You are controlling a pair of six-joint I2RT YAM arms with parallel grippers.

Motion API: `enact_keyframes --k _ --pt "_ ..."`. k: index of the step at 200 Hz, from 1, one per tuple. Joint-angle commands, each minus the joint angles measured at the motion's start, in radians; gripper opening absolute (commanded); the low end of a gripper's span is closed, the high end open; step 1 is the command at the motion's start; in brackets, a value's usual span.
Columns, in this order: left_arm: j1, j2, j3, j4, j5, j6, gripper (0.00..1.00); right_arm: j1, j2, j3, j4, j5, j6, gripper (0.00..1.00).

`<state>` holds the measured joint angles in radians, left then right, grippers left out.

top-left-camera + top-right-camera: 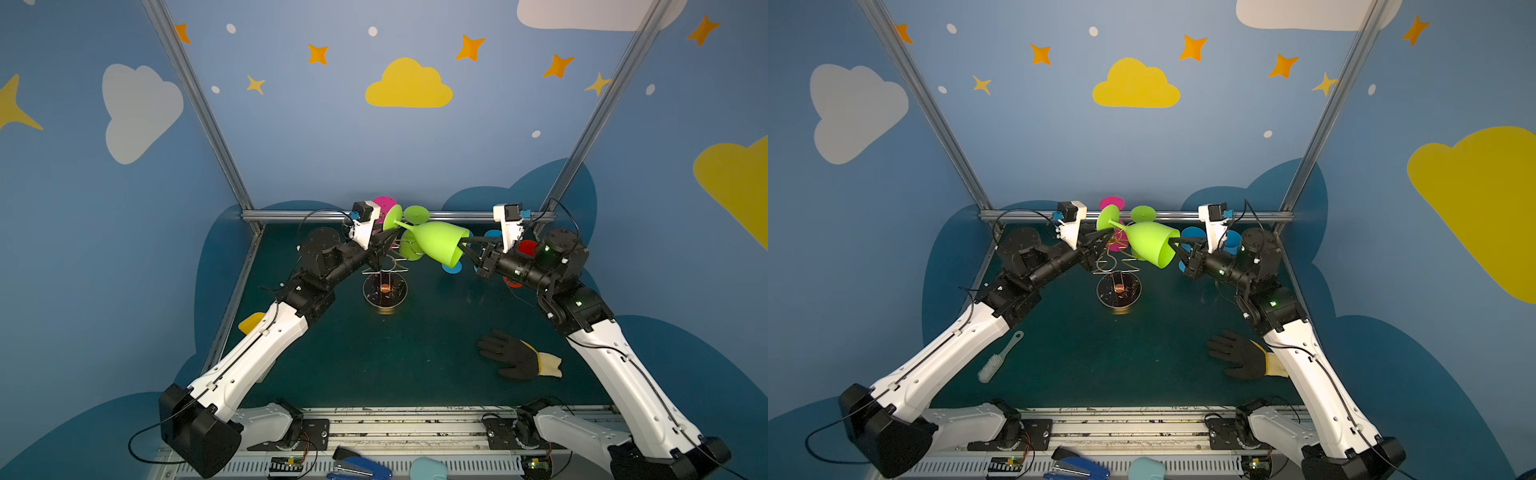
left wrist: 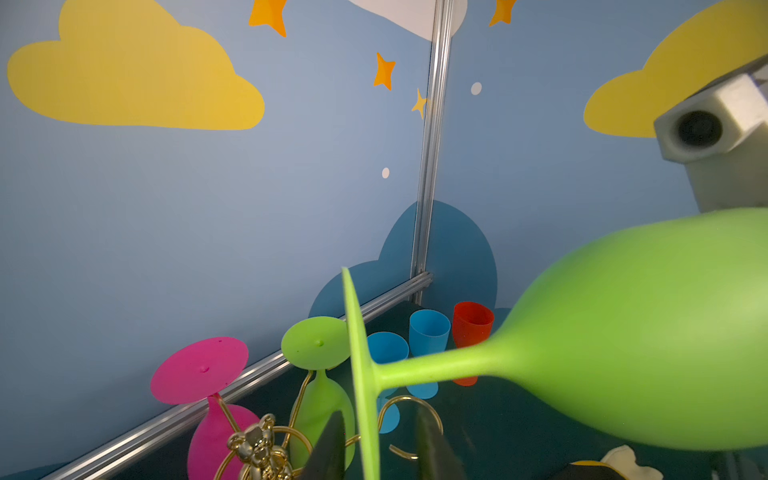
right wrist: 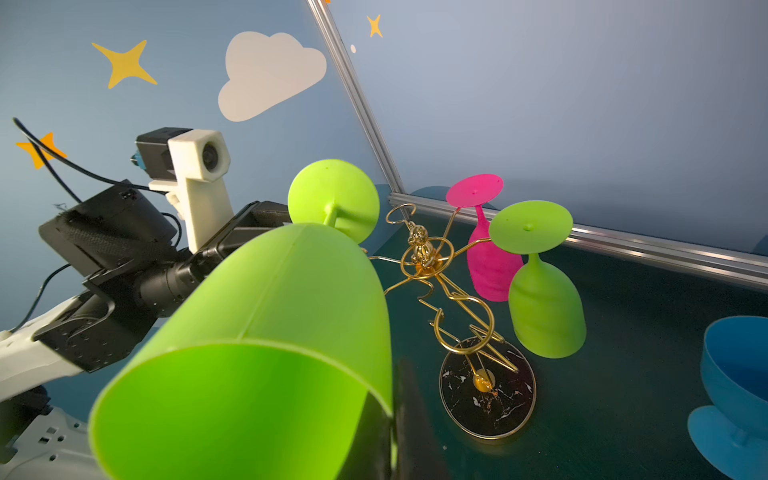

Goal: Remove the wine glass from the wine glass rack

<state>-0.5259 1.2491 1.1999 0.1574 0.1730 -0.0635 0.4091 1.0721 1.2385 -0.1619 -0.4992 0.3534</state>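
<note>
A lime green wine glass (image 1: 436, 245) (image 1: 1148, 245) hangs on its side in the air above the wine glass rack (image 1: 384, 270), a gold wire stand on a round dark base (image 1: 1119, 293). My right gripper (image 1: 463, 243) (image 3: 392, 428) is shut on the bowl's rim, one finger inside and one outside. My left gripper (image 1: 384, 243) (image 2: 380, 432) is open. Its dark fingers (image 2: 330, 453) stand on either side of the glass's foot disc (image 2: 361, 374) with a gap. In the right wrist view the bowl (image 3: 270, 311) fills the near field and the rack (image 3: 428, 257) lies beyond it.
A pink glass (image 3: 490, 266) and a second green glass (image 3: 544, 307) hang upside down on the rack's far arms. Blue cups (image 2: 428, 332) and a red one (image 2: 471, 324) stand at the back right. A black glove (image 1: 515, 357) and a brush (image 1: 1000, 357) lie on the mat.
</note>
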Motion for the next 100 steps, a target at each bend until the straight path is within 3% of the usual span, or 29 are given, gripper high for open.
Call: enact_keyframes --k 1,40,100 --pt "0.003 -0.023 -0.010 0.008 -0.035 -0.005 0.59 -0.006 -0.046 0.041 -0.021 0.070 -0.022 0.00" --pt "0.040 -0.093 -0.077 0.050 -0.111 -0.059 0.89 -0.020 -0.146 0.077 -0.215 0.245 -0.136 0.00" --pt "0.146 -0.260 -0.226 0.101 -0.195 -0.164 0.99 -0.025 -0.241 0.138 -0.628 0.548 -0.279 0.00"
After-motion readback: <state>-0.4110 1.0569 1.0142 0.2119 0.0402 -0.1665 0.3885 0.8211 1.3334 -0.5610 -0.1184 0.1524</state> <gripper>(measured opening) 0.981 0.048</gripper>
